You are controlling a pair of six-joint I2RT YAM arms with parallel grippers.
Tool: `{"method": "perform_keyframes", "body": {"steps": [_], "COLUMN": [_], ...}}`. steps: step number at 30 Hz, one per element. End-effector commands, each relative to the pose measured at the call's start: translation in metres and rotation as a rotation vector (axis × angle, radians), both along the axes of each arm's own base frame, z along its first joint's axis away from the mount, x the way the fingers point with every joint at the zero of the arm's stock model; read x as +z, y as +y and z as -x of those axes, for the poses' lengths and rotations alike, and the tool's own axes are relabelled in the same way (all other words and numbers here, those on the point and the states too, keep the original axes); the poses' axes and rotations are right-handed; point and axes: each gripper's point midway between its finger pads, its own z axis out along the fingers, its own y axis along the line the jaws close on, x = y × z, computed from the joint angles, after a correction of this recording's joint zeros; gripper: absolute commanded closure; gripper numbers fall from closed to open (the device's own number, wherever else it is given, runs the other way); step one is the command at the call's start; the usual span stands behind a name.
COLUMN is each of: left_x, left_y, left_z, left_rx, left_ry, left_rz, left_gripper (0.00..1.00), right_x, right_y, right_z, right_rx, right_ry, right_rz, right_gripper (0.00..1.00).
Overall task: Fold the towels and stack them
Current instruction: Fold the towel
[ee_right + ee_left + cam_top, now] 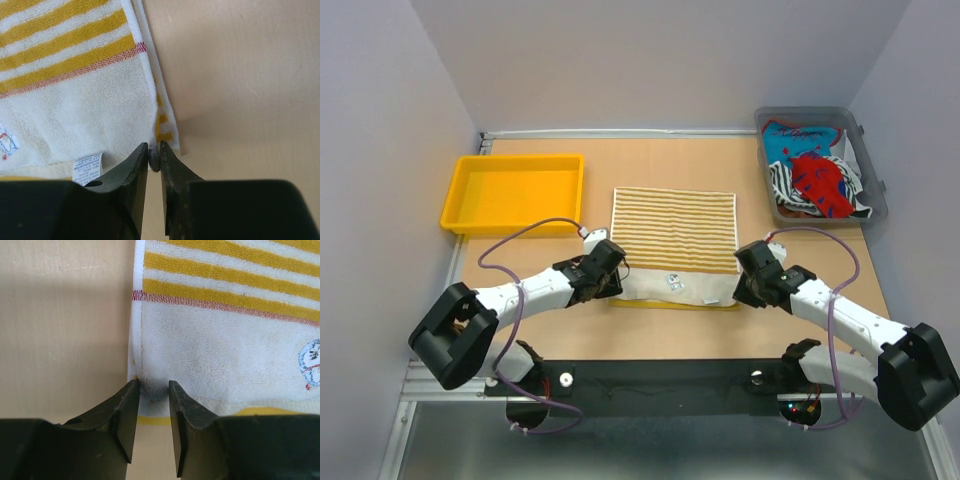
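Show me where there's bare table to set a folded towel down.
Bare table lies between the striped towel and the grey bin, and along the back wall behind the towel. The yellow tray is empty. Crowded: the near edge, where the left pincer and right pincer sit at the towel's corners.

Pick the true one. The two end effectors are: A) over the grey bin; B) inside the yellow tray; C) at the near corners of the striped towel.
C: the left end effector and right end effector each have a near corner of the striped towel between their fingers.
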Motion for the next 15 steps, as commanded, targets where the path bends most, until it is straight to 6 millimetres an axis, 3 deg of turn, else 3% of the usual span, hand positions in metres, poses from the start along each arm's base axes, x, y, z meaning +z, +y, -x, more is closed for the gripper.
{"method": "perform_keyframes", "body": {"steps": [1,5,9,13,15], "left_x": [0.008,0.005,0.009,0.013,0.016], "left_y": [-0.009,-0.011,-0.012,-0.013,-0.012], "left_z": [-0.008,-0.008,-0.01,-0.012,-0.012], "left_rx": [-0.004,-0.01,-0.01,-0.012,-0.013], "left_ry": [-0.015,-0.01,-0.022,-0.03,-0.035], "left_rz": [0.024,0.027,0.033,0.034,0.028], "left_gripper": [0.61,0.67,0.79,0.98,1.0], "right_x": [0.001,-0.001,-0.002,-0.003,0.0], "right_y": [0.003,0.003,0.003,0.002,0.002], "right_z": [-0.006,-0.006,-0.004,-0.004,-0.006], "right_rx": [0.003,0.002,0.005,0.002,0.003], "right_ry": [-0.027,-0.025,-0.023,-0.024,-0.034], "right_rz": [-0.015,-0.02,-0.021,-0.015,-0.018], "right_gripper": [0.79,0.81,0.83,0.94,0.95]}}
